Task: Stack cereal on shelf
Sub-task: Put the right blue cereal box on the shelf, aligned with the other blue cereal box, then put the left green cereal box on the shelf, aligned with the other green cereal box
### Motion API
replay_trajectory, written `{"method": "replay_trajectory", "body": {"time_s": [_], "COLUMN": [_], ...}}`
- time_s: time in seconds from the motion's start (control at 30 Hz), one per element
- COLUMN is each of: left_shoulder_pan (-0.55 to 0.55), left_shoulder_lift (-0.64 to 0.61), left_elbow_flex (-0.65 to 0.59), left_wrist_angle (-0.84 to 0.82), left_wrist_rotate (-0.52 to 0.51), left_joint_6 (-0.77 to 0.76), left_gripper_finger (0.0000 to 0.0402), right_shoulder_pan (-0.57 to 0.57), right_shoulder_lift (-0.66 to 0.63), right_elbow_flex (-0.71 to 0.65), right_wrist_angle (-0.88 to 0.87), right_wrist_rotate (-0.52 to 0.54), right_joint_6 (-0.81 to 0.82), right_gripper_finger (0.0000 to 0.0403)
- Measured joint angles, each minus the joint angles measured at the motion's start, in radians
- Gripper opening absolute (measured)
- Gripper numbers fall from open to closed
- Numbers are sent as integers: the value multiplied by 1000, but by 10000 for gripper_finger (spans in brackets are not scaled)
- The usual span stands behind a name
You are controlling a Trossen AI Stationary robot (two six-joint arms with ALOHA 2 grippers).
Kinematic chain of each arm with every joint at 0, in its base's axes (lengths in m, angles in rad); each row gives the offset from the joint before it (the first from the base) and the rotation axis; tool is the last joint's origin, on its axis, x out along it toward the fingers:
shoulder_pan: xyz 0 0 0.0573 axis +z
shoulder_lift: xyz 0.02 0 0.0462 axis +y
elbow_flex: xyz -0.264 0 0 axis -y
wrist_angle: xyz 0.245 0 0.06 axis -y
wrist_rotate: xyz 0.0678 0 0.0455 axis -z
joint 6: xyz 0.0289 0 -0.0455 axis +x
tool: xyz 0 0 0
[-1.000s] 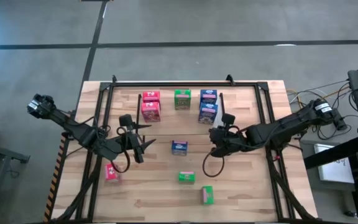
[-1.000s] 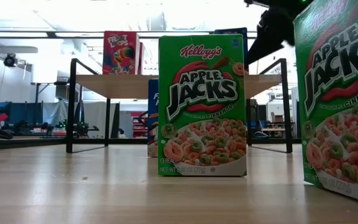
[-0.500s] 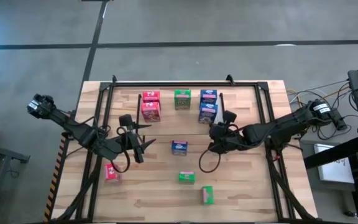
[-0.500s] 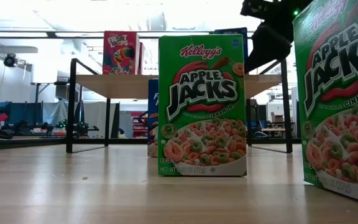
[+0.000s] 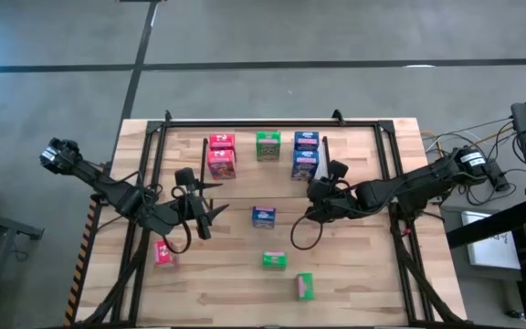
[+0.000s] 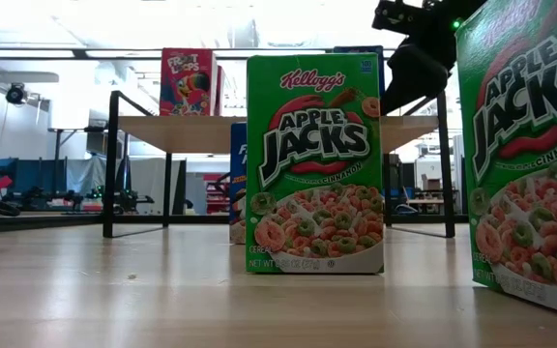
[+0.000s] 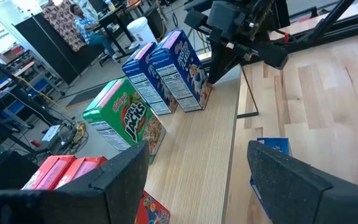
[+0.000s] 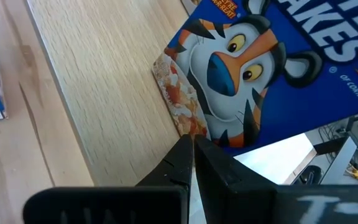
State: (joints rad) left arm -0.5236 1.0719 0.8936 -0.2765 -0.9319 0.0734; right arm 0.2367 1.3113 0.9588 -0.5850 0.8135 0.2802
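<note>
**Right arm edges toward the shelf's blue boxes; left arm unmoved**

The right gripper (image 5: 314,194) has crept a little nearer the table's far edge than a second ago. It now sits just beside the two blue boxes (image 5: 306,155) on the shelf (image 5: 245,121). Its fingers (image 8: 191,163) are pressed together with nothing between them, their tips just off the corner of a blue box standing on the shelf. In the low view the arm hangs a touch lower against the shelf's right post than before.

The left gripper (image 5: 210,211) hovers where it was, over the left half of the table (image 5: 363,274). Its fingers (image 7: 117,180) are spread wide and hold nothing.

No box has shifted. Along the far edge the shelf carries two red boxes (image 5: 221,155), one green box (image 5: 268,145) and the two blue ones. A third blue box (image 5: 264,217) lies near the table's middle, between the grippers. Two green boxes (image 5: 274,261) (image 5: 304,286) stand toward the near edge. A red box (image 5: 163,253) lies close to the left edge.
</note>
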Motion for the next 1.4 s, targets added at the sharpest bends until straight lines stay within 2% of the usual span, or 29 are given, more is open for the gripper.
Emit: {"method": "replay_trajectory", "body": {"time_s": [0.37, 0.57, 0.73, 0.83, 1.1, 1.4], "left_shoulder_pan": [0, 0, 0, 0, -2, -2], "left_shoulder_lift": [0, 0, 4, 26, 134, 294], "left_elbow_flex": [0, 0, 0, 0, 38, 133], "left_wrist_angle": [0, 4, 46, 102, 160, 157], "left_wrist_rotate": [0, 2, 64, 86, 121, 276], "left_joint_6": [0, -8, -13, -5, -33, -68], "left_gripper_finger": [255, 255, 255, 255, 255, 255], "right_shoulder_pan": [18, 84, 147, 170, 176, 175], "right_shoulder_lift": [-8, -38, -78, -112, -250, -426], "right_elbow_flex": [0, 0, -20, -58, -249, -455], "right_wrist_angle": [84, 105, 152, 244, 584, 897], "right_wrist_rotate": [-35, -36, -37, -65, -239, -337], "right_joint_6": [-14, -62, -123, -202, -400, -541], "right_gripper_finger": [9, 9, 9, 9, 9, 9]}}
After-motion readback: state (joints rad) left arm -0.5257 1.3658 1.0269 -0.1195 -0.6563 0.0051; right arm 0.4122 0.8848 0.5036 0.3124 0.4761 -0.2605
